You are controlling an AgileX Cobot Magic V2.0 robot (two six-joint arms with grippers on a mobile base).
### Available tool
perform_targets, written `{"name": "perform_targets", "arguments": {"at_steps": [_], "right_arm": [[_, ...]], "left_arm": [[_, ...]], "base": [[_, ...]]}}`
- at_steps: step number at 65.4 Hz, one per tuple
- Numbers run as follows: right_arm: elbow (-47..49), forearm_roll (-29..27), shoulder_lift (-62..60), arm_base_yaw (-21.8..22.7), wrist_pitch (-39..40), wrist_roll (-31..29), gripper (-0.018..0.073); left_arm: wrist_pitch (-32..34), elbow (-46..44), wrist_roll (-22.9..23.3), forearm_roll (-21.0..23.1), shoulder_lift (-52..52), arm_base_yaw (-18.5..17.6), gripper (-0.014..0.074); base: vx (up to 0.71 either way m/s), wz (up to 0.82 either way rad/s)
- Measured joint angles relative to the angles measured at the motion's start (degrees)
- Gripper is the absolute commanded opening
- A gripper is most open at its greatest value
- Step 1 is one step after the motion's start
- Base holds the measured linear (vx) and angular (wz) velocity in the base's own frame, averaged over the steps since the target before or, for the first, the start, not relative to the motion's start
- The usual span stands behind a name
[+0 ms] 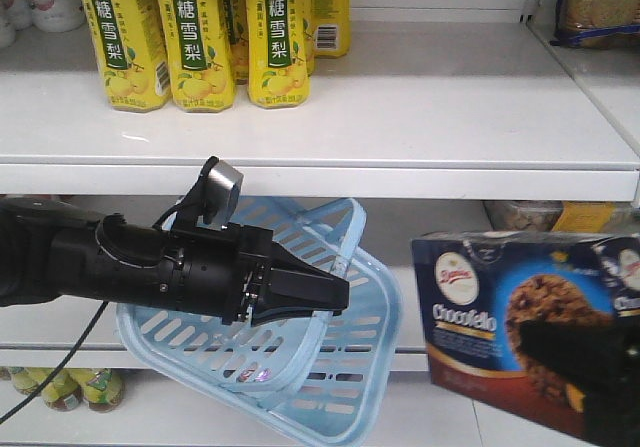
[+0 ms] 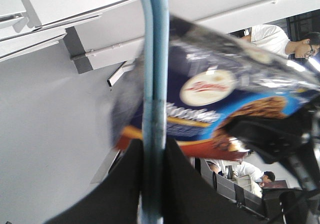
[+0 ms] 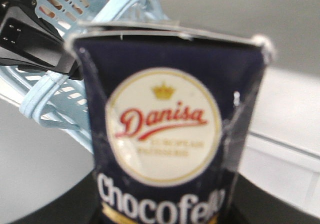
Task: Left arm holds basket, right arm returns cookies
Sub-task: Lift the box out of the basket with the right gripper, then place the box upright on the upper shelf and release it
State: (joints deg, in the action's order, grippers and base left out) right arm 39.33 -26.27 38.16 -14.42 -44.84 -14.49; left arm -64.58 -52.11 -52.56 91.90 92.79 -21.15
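Note:
My left gripper [image 1: 335,294] is shut on the thin handles [image 2: 154,83] of the light blue basket [image 1: 330,367], which hangs tilted in front of the lower shelf. My right gripper [image 1: 585,362] is shut on the navy cookie box [image 1: 500,312] at the lower right, to the right of the basket and outside it. In the right wrist view the box [image 3: 165,129] fills the middle, with the basket [image 3: 75,78] and the left arm [image 3: 30,38] at the upper left. In the left wrist view the box [image 2: 220,103] shows behind the handle.
Yellow pear-drink cartons [image 1: 200,32] stand at the left of the white upper shelf [image 1: 420,107]. A packet [image 1: 600,2] sits at its far right. Jars [image 1: 60,387] are at the lower left. Packets [image 1: 545,214] lie behind the box on the lower shelf.

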Motion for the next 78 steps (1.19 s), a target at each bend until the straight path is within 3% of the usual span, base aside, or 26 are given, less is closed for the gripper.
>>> {"name": "perform_targets", "arguments": {"at_steps": [6,17,38,51,60,78], "right_arm": [[6.1,3.76,-2.38,1.92,-3.71,2.02,0.0227],[15.76,5.13,-2.96,2.59,-1.84,2.93,0.0227],[19.58,5.67,10.57,2.74,18.57,3.13,0.0227],[19.58,5.79,22.48,6.55,31.81,2.97,0.0227],[19.52,5.79,29.26,9.0,37.72,0.29,0.0235],[19.63,5.62,35.86,9.18,43.26,-7.29,0.0319]], "left_arm": [[0.0,0.0,0.0,0.0,0.0,0.0,-0.0006],[0.05,0.0,0.0,0.0,0.0,0.0,-0.0006],[0.05,0.0,0.0,0.0,0.0,0.0,-0.0006],[0.05,0.0,0.0,0.0,0.0,0.0,-0.0006],[0.05,0.0,0.0,0.0,0.0,0.0,-0.0006],[0.01,0.0,0.0,0.0,0.0,0.0,-0.0006]], "base": [[0.0,0.0],[0.0,0.0],[0.0,0.0],[0.0,0.0],[0.0,0.0],[0.0,0.0]]}}
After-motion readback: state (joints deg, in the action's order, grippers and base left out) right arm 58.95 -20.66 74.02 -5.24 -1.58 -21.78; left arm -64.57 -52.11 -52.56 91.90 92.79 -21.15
